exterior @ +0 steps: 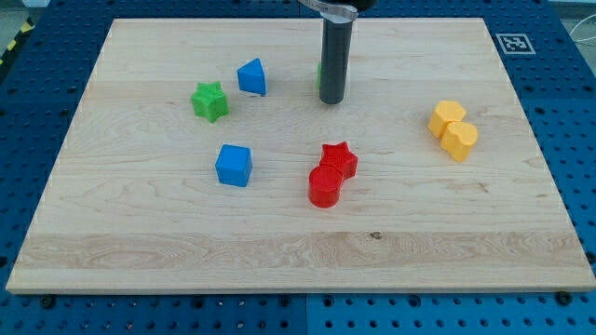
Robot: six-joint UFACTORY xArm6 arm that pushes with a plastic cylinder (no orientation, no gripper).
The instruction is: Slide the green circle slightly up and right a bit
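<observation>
Although the rig has no jaws to open or close, only a dark rod, you can see that my tip sits near the top middle of the wooden board, and the green circle shows only as a thin green sliver at the rod's left edge, almost wholly hidden behind it. Because so little of it shows, you cannot tell whether the tip touches it or on which side contact lies, and that is the main risk: a push from the wrong side would send it down or left instead of up and right. It also lies close to the board's top edge, so an overlong push could carry it off. The blue block and green star lie to the view's left, a blue cube lower down, a red star touching a red cylinder below the tip, and two yellow blocks together at the right, all well apart from the intended path. Around the board you see a blue perforated table.
</observation>
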